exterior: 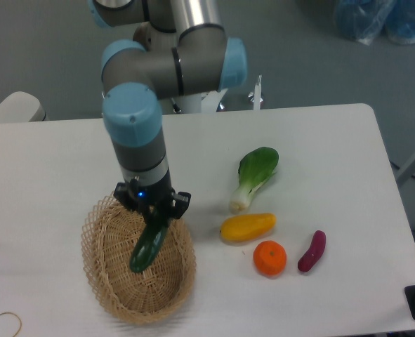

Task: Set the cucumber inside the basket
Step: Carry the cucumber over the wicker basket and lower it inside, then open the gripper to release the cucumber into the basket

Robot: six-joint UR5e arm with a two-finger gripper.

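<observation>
The dark-green cucumber (146, 248) hangs tilted, its lower end over the inside of the tan wicker basket (102, 281) at the front left of the table. My gripper (154, 214) is shut on the cucumber's upper end and stands above the basket's rear right part. Whether the cucumber's lower tip touches the basket floor cannot be told.
To the right of the basket lie a bok choy (255, 174), a yellow fruit (248, 227), an orange (269, 258) and a small purple sweet potato (312, 250). A thin hook-shaped wire (10, 321) lies at the front left corner.
</observation>
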